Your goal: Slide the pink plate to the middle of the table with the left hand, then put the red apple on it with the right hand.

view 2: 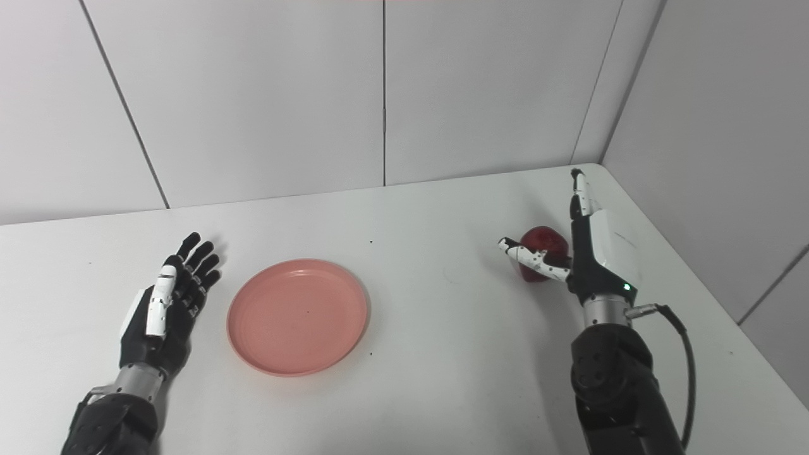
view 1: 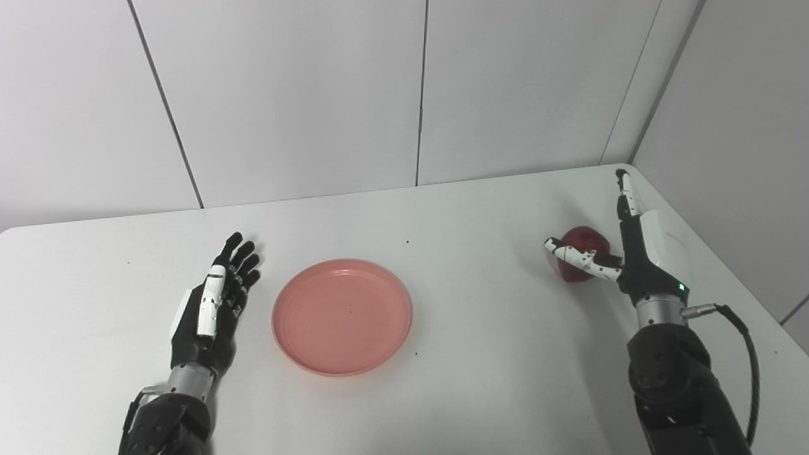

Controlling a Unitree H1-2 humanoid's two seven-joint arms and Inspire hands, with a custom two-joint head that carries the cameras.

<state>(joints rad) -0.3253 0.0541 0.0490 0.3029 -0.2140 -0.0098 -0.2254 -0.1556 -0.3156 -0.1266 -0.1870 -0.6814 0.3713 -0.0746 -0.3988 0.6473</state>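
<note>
The pink plate (view 1: 342,316) lies flat on the white table (view 1: 480,354), a little left of the middle. My left hand (view 1: 212,309) is open, fingers straight, just left of the plate with a small gap. The red apple (view 1: 583,251) sits at the right side of the table. My right hand (view 1: 632,253) is open beside it, fingers pointing up on the apple's right and the thumb across its front; whether it touches the apple I cannot tell.
White panel walls stand behind the table and along its right side. The table's right edge (view 1: 746,303) runs close to my right arm. A black cable (view 1: 749,360) loops off the right wrist.
</note>
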